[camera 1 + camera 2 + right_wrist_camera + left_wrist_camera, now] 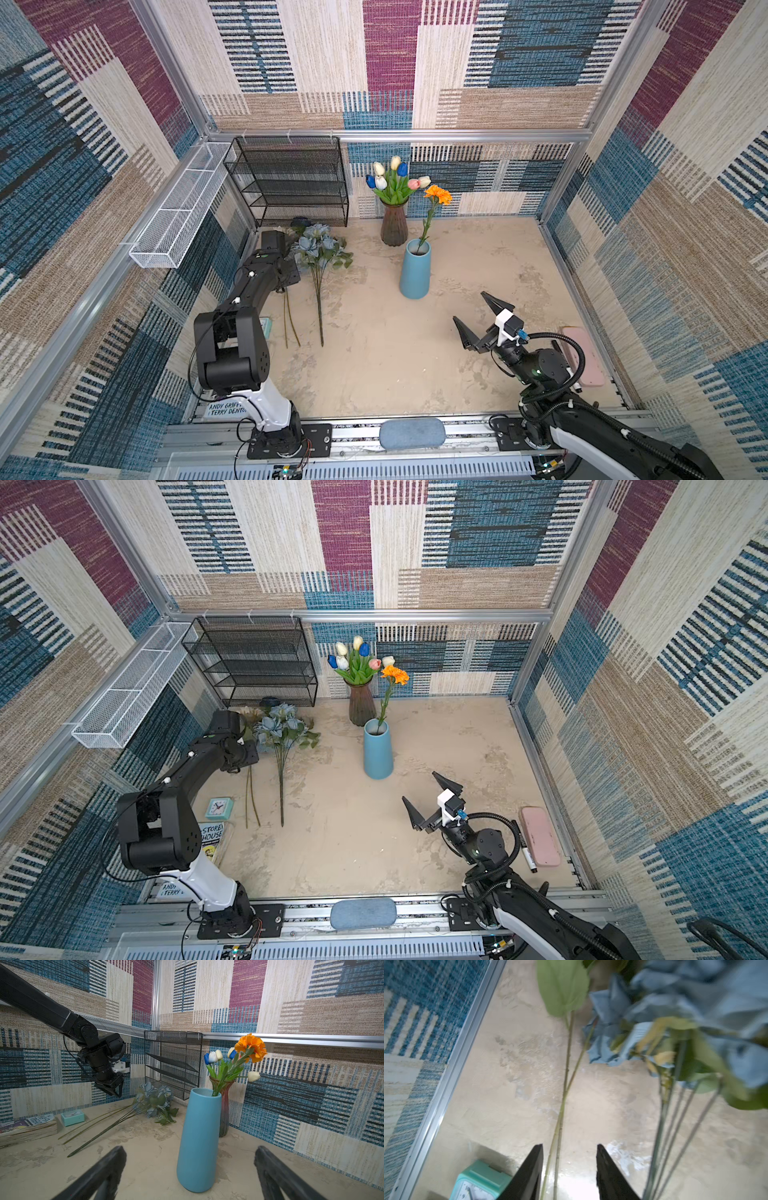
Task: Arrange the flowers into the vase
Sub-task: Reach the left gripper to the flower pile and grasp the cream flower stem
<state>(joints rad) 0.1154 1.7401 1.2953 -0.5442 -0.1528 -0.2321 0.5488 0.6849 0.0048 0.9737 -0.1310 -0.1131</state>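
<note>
left pincer [569,1145] partway open, empty, hanging over 2 thin loose stems [291,320] on table [374,353]. dusty-blue rose bunch [318,249] lying flat just beside. tulips [392,178] in brown vase [394,226] at back. orange bloom [437,194] standing in blue vase [414,270]. right pincer [468,305] spread wide, empty, near blue vase, not touching.

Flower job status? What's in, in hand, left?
Done: orange long-stemmed flower stands in the tall blue ceramic vase. In hand: nothing; left gripper hangs open over two thin green stems on the table, right gripper open, empty. Left: those stems and the dusty-blue rose bunch, both lying flat.
</note>
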